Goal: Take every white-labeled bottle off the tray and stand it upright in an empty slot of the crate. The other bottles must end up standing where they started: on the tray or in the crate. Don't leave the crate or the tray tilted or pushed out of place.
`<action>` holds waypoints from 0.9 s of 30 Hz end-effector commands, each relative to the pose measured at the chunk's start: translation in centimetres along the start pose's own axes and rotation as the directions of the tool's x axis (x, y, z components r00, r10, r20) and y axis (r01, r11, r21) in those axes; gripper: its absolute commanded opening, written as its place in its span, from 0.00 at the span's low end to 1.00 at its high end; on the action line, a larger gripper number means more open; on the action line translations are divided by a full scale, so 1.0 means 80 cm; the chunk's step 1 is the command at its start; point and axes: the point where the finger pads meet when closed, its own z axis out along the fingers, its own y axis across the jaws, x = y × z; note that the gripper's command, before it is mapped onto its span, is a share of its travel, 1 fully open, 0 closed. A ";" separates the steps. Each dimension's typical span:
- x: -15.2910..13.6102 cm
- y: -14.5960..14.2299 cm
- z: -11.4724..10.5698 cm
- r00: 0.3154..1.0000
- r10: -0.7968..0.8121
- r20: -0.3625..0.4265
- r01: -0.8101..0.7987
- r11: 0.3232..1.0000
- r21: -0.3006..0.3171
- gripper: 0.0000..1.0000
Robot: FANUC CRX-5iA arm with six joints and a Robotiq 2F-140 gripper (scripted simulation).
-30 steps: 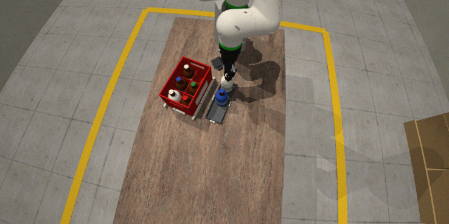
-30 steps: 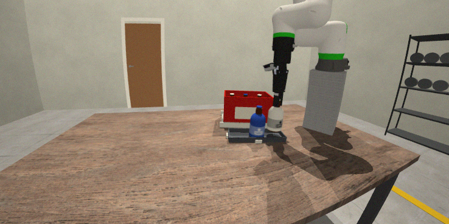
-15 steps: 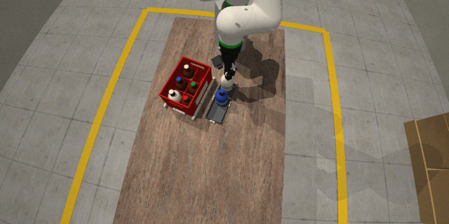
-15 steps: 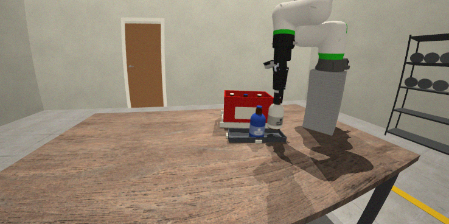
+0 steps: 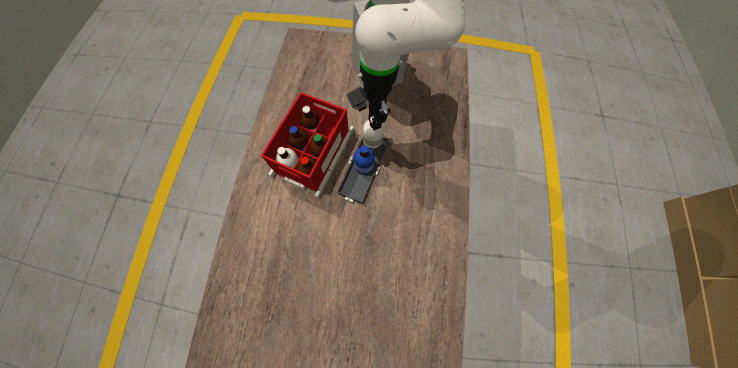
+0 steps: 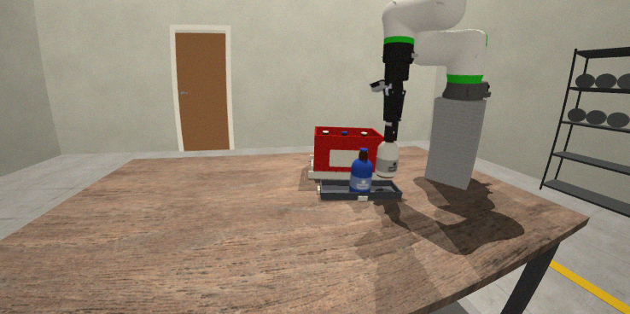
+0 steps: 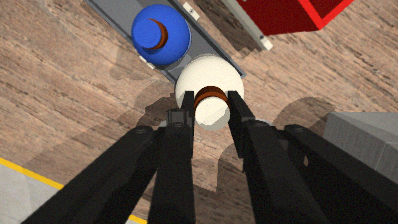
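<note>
My gripper [image 5: 376,118] [image 6: 389,134] [image 7: 210,105] is shut on the neck of a white bottle [image 5: 372,134] [image 6: 387,159] [image 7: 210,85] and holds it upright, lifted a little above the far end of the grey tray [image 5: 352,187] [image 6: 337,191] [image 7: 120,14]. A blue bottle [image 5: 364,159] [image 6: 361,171] [image 7: 160,29] stands on the tray beside it. The red crate [image 5: 279,134] [image 6: 344,142] [image 7: 292,14] stands left of the tray. It holds a white bottle [image 5: 284,156] and several brown bottles with white [image 5: 308,116], blue [image 5: 296,136], green [image 5: 317,143] and red [image 5: 304,164] caps. One slot at the crate's far right corner [image 5: 330,118] looks empty.
The robot's grey base [image 6: 454,139] [image 7: 367,135] stands on the wooden table [image 5: 330,272] [image 6: 198,232] just behind the tray. A black shelf [image 6: 586,130] stands at the right wall. A cardboard box [image 5: 708,256] sits on the floor at the right.
</note>
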 end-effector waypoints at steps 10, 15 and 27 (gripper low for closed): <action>0.000 -0.001 -0.016 1.000 0.000 -0.001 0.000 1.000 0.001 0.10; 0.000 -0.001 -0.022 1.000 0.000 -0.001 0.000 1.000 0.001 0.10; 0.000 -0.001 -0.039 1.000 0.000 -0.001 0.000 1.000 0.001 0.10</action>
